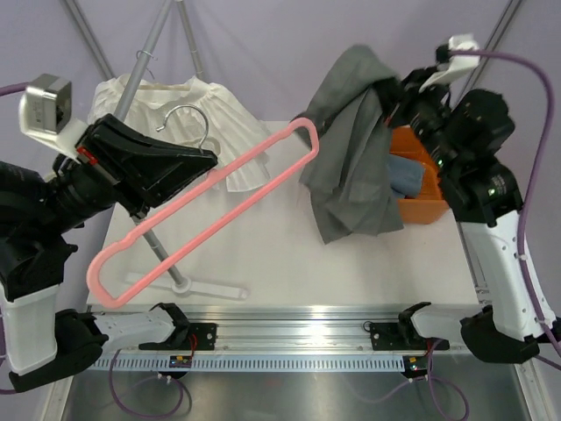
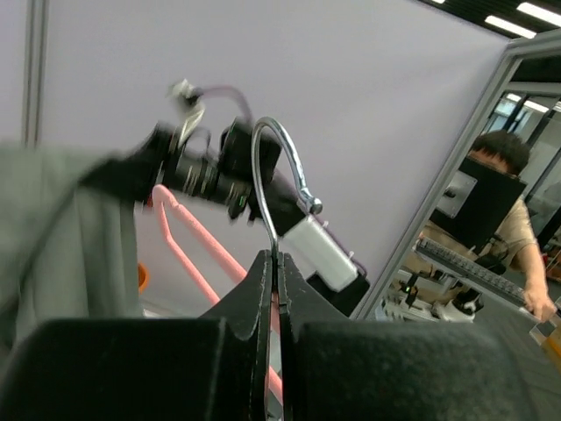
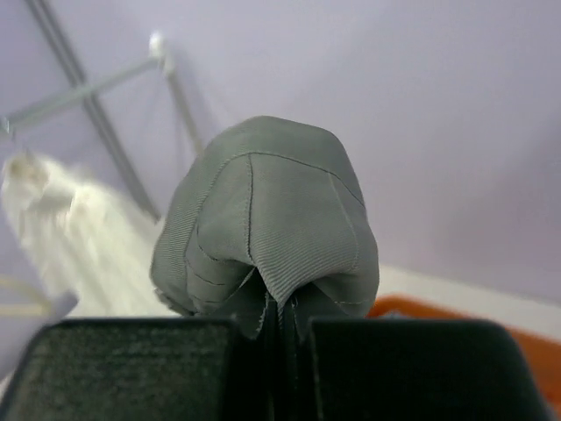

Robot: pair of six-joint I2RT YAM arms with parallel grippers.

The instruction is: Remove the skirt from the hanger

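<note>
The grey skirt (image 1: 355, 149) hangs from my right gripper (image 1: 392, 95) above the right side of the table, apart from the pink hanger (image 1: 219, 209). In the right wrist view my right gripper (image 3: 282, 317) is shut on a bunched fold of the skirt (image 3: 272, 219). My left gripper (image 1: 206, 160) is shut on the hanger's neck below its metal hook (image 1: 191, 118) and holds the hanger tilted over the table's left half. In the left wrist view the left gripper (image 2: 277, 267) pinches the hook's stem (image 2: 273, 189), with the pink frame (image 2: 197, 250) beyond.
A white garment (image 1: 197, 118) hangs on a metal rack (image 1: 153, 224) at the back left. An orange bin (image 1: 421, 180) with blue cloth stands at the right, partly behind the skirt. A metal rail (image 1: 298, 338) runs along the near edge.
</note>
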